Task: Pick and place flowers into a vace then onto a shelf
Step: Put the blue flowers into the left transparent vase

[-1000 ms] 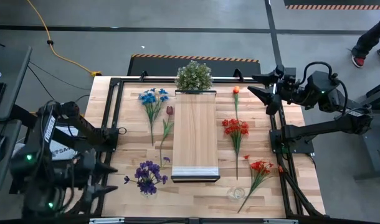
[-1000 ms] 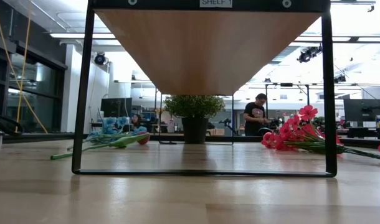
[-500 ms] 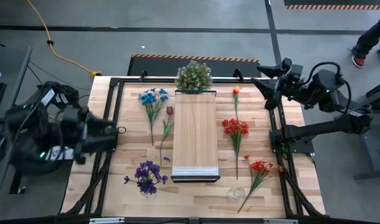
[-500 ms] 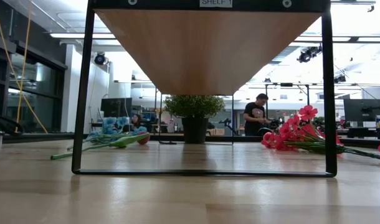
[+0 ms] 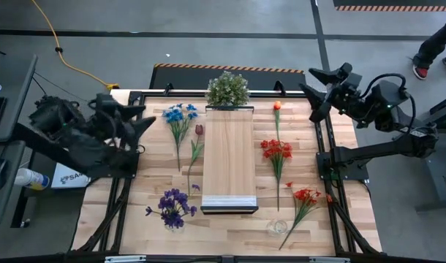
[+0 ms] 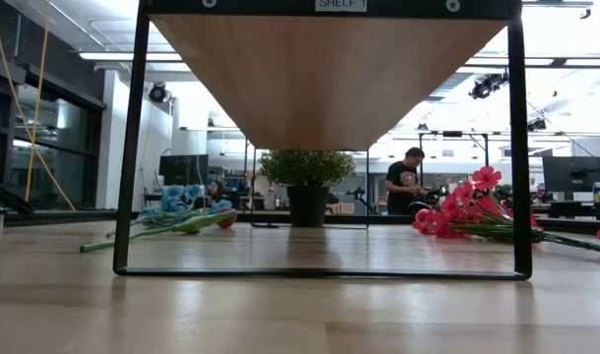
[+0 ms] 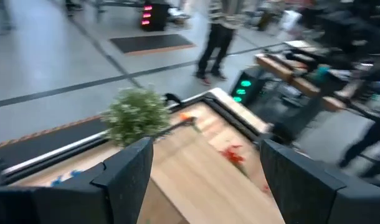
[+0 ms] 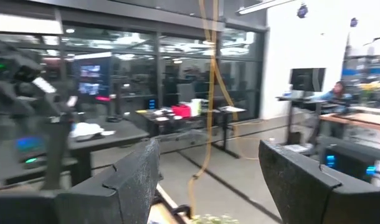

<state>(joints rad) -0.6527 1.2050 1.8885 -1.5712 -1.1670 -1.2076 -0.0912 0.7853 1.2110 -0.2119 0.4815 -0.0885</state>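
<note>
Most of the flowers lie flat on the table on either side of the shelf [image 5: 229,157]. On its left are blue ones [image 5: 180,115], a dark red one [image 5: 199,130] and purple ones [image 5: 173,207] upright in a clear vase. On its right are an orange bud [image 5: 277,106], red blooms [image 5: 276,150] and orange-red blooms [image 5: 305,196]. Another small clear vase [image 5: 277,227] stands near the front edge. My left gripper [image 5: 144,117] hangs open over the table's left side, beside the blue flowers. My right gripper [image 5: 311,88] is open above the far right corner. Both wrist views show the fingers [image 7: 124,171] [image 8: 131,174] wide apart with nothing between them.
A bushy green plant [image 5: 227,89] in a dark pot stands at the shelf's far end. The shelf stands on a black frame [image 6: 131,147] with open space under it. A black rail [image 5: 322,146] runs along each table side. People [image 6: 403,182] show in the room beyond.
My left arm has swung up from the near left corner toward the far edge and turned in over the table's left side, its gripper now pointing at the blue flowers. My right gripper has risen a little and shifted toward the far edge. No flower has moved.
</note>
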